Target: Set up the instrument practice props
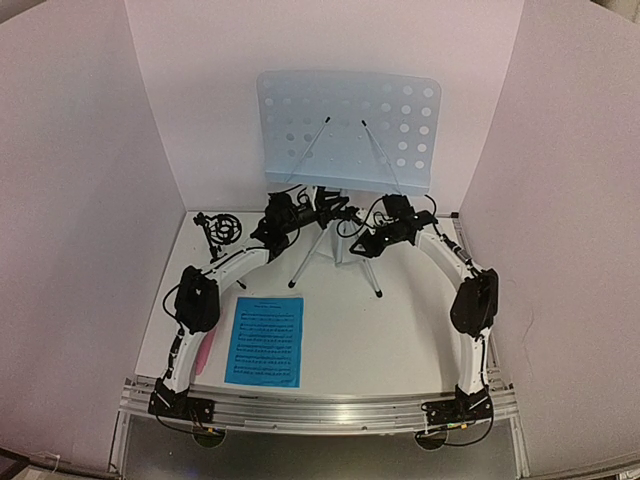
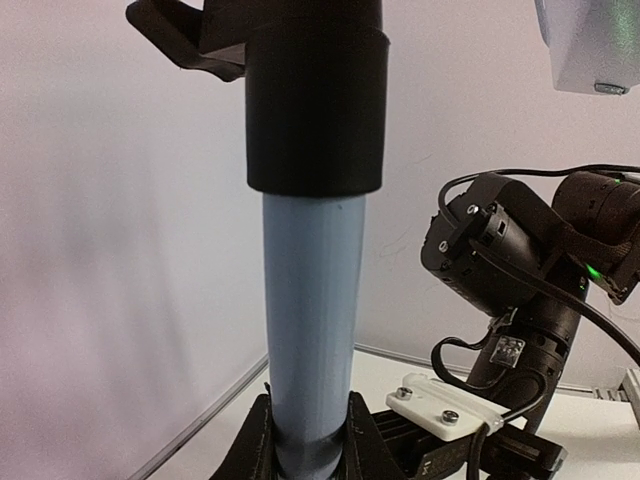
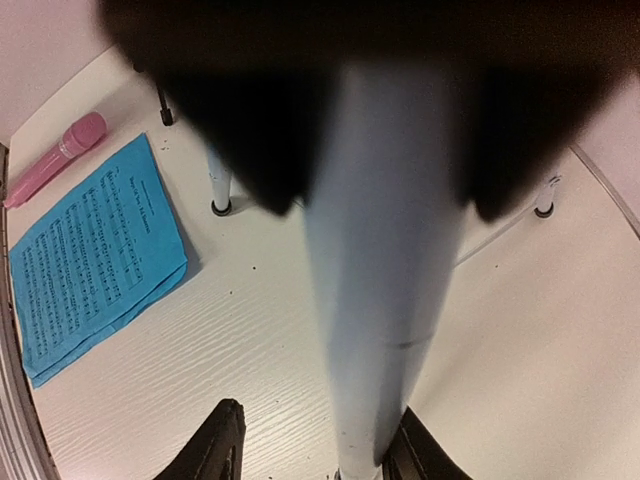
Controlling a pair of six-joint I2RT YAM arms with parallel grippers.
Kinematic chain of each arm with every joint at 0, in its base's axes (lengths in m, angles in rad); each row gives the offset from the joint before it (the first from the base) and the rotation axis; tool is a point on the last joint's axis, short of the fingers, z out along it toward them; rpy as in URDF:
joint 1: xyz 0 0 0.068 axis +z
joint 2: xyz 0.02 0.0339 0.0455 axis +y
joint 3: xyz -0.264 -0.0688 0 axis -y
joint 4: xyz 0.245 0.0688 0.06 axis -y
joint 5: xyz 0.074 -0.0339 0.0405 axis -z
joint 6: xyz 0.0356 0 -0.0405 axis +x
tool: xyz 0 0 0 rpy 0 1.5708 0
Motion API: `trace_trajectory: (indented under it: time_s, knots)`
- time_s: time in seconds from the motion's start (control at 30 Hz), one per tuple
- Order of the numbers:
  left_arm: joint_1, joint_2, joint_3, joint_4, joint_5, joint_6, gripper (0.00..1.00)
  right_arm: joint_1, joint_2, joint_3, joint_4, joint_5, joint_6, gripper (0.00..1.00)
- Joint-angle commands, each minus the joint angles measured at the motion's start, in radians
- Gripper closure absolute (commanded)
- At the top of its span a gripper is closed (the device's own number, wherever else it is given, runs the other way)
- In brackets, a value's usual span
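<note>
Surface: a white table (image 1: 380, 340) boxed on three sides by plain pale walls (image 1: 80, 200), with an aluminium rail (image 1: 320, 410) along the near edge carrying both arm bases.

The music stand (image 1: 348, 130) stands upright at 12 o'clock, and its silver tripod legs (image 1: 307, 262) are splayed on the table. The sheet music (image 1: 265, 340) lies flat at 7 o'clock. The pink microphone (image 3: 55, 155) lies just beside it at 8 o'clock. The black mic stand (image 1: 220, 230) sits in the 10 o'clock corner.

Both arms arch inward from the rail and meet at the stand's pole (image 2: 312, 330). The left gripper (image 2: 308, 420) pinches the pole below a black collar (image 2: 315, 110), a finger pressed on each side. The right gripper (image 3: 318, 412) straddles the same pole with its jaws spread, and a clear gap shows on one side.

Obscured: from above, the left arm covers most of the microphone and the grippers mask the tripod hub. The upper part of the right wrist view is dark blur. Whether the blue sheet is one page or several cannot be told.
</note>
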Motion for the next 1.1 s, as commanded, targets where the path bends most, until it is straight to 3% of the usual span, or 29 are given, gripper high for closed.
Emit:
trace_trajectory:
  time_s: [0.0,0.23,0.37,0.6,0.8,0.93,1.07]
  knots:
    - [-0.004,-0.071,-0.008,-0.058,0.003,0.057,1.0,0.018,-0.094,-0.029,-0.049,-0.035,0.102,0.52]
    - [-0.004,-0.07,-0.004,-0.065,-0.005,0.069,1.0,0.011,-0.214,-0.162,0.114,-0.05,0.268,0.38]
    - [-0.004,-0.071,-0.002,-0.059,0.01,0.064,1.0,-0.003,-0.271,-0.22,0.198,-0.059,0.347,0.13]
    - [-0.002,-0.078,-0.011,-0.054,0.017,0.05,1.0,-0.032,-0.298,-0.266,0.263,-0.112,0.372,0.12]
    - [0.004,-0.086,-0.027,-0.055,0.05,0.052,1.0,-0.121,-0.257,-0.284,0.337,-0.246,0.39,0.19]
    - [0.004,-0.082,-0.013,-0.062,0.06,0.05,1.0,-0.133,-0.272,-0.402,0.54,-0.276,0.299,0.2]
    - [0.004,-0.081,0.007,-0.077,0.062,0.054,1.0,-0.133,-0.281,-0.514,0.791,-0.272,0.078,0.17]
